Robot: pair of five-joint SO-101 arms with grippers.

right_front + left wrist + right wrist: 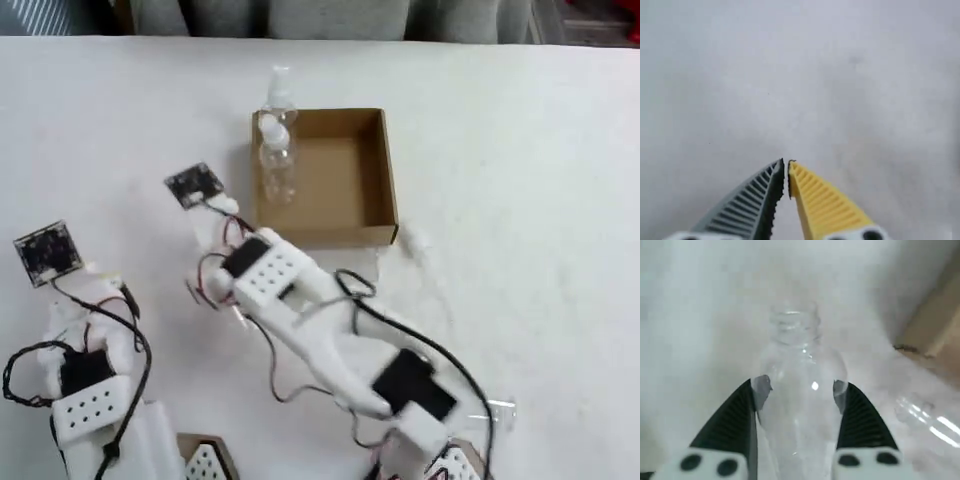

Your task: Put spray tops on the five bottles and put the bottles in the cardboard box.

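Note:
My right gripper (800,390) is shut on a clear bottle (800,365) whose threaded neck is bare, one dark finger on each side of its body. In the high view this arm (270,275) stretches to just left of the cardboard box (375,170). A clear bottle with a spray top (277,150) lies inside the box along its left wall. Another clear spray-topped bottle (280,85) shows at the box's far left corner. My left gripper (786,172) is shut, grey and yellow tips together over bare white table.
A second clear bottle (925,420) lies on the table beside the held one, near the box corner (935,325). Something small and clear (412,243) rests by the box's front right corner. The left arm (85,380) sits at the table's front left.

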